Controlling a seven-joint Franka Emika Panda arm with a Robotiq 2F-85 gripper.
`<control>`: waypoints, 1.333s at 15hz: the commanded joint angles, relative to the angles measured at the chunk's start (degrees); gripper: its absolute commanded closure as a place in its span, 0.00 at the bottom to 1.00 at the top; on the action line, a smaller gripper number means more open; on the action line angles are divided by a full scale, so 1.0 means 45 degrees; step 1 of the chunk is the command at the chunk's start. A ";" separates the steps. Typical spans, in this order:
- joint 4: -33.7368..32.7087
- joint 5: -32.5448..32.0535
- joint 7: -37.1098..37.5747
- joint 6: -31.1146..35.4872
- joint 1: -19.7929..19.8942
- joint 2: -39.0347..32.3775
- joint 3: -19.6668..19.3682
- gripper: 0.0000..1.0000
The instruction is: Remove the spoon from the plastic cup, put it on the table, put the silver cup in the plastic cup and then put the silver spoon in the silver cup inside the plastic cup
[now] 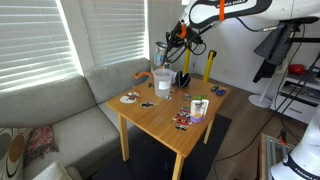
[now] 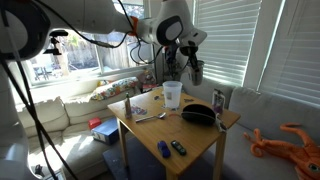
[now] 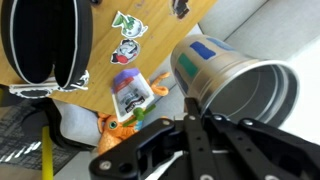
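Note:
My gripper (image 3: 196, 128) is shut on the silver cup (image 3: 235, 85), a shiny metal cup with a blue label, clamped by its wall and seen on its side in the wrist view. In both exterior views the gripper (image 1: 171, 50) (image 2: 178, 64) hangs in the air just above the whitish plastic cup (image 1: 162, 82) (image 2: 172, 94), which stands upright on the light-wood table (image 1: 160, 118) (image 2: 192, 138). A silver spoon (image 2: 149, 117) lies flat on the table beside the plastic cup.
A black round case (image 2: 198, 114) (image 3: 45, 40) sits on the table near the plastic cup. Small cards and stickers (image 3: 128, 40) and a small box (image 1: 198, 108) are scattered there. A sofa (image 1: 60, 110) stands beside the table. An orange plush toy (image 2: 290, 140) lies on the sofa.

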State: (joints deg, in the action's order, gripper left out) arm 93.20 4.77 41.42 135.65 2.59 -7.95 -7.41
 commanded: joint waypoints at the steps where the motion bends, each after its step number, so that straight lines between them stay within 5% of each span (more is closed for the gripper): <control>1: 0.0132 0.0124 -0.0453 -0.0125 -0.0137 0.0990 0.0412 0.99; 9: 0.0219 0.0691 -0.1592 -0.1904 -0.0308 0.1456 0.1125 0.99; 20: 0.0681 0.0294 -0.2908 -0.3525 -0.0176 0.0849 0.1017 0.99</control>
State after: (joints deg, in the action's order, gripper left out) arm 95.22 6.24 30.21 119.84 1.45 -3.38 -2.59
